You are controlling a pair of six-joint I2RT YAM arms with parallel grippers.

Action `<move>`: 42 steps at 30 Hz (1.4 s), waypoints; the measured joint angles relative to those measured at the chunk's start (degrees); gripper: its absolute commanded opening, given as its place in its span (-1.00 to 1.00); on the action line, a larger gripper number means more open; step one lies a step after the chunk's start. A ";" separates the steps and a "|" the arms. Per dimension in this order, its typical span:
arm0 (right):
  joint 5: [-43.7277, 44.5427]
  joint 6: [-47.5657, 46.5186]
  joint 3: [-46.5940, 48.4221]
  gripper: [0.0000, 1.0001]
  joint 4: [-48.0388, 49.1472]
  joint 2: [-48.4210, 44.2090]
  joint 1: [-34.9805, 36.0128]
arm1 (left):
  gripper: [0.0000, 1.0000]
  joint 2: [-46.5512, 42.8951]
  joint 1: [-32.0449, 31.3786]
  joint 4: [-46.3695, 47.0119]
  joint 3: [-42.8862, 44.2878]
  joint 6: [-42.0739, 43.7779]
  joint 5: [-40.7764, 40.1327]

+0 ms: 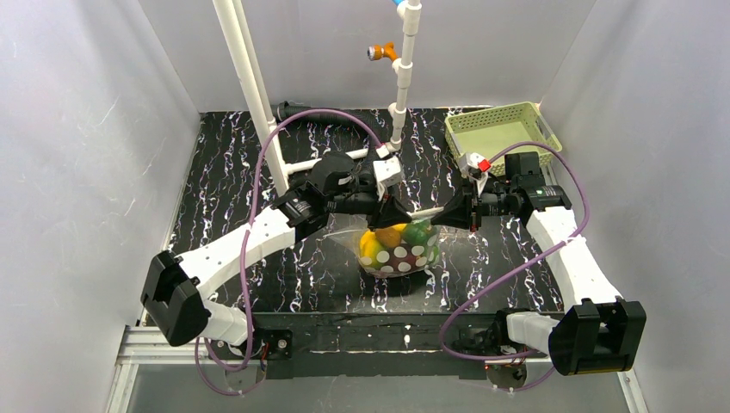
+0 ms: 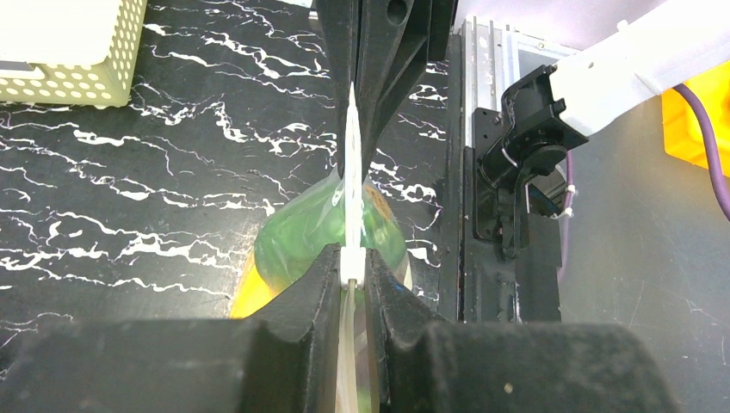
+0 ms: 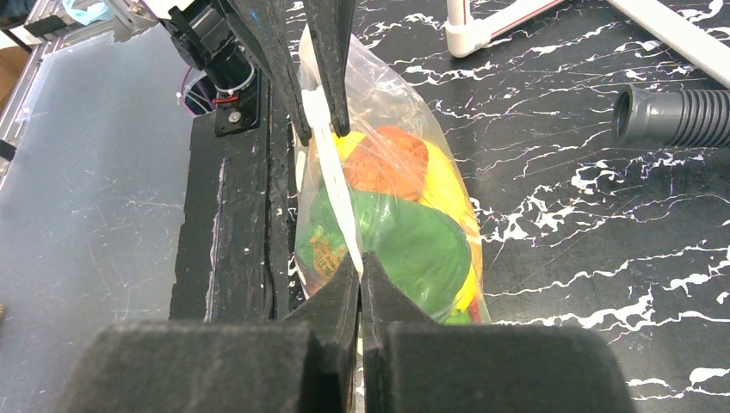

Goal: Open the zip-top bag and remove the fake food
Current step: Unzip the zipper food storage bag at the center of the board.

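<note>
While fake food sits inside zip-top bag, left gripper, right gripper each clamp top edge.

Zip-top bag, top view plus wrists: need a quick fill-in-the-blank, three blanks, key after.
1. The left gripper and the right gripper are both shut on the ____ edge of the zip-top bag.
2. The fake food sits ____ the bag.
3. The green basket holds ____ of the food.
Missing words: top; inside; none.
</note>
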 measured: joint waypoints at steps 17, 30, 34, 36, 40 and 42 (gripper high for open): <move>-0.17 0.00 -0.02 -0.97 -0.07 0.00 -1.42 | -1.00 -4.02 2.01 -3.04 -2.97 1.22 -0.57; -0.22 0.02 -0.04 -0.97 -0.81 0.00 -3.21 | -1.00 -5.77 3.19 -5.16 -3.98 2.49 -0.57; -0.20 0.02 -0.09 -0.97 -0.85 0.00 -3.76 | -1.00 -6.80 3.65 -5.90 -4.72 2.64 -0.59; -0.20 0.04 -0.11 -0.97 -0.85 -0.02 -3.91 | -1.00 -7.26 3.87 -6.12 -4.92 2.89 -0.61; -0.17 0.04 -0.13 -0.97 -0.85 -0.24 -4.00 | -1.00 -8.26 4.35 -7.04 -5.53 3.30 -0.90; -0.26 0.04 -0.22 -0.97 -0.85 -0.44 -4.42 | -1.00 -8.72 4.48 -7.32 -5.68 3.39 -1.03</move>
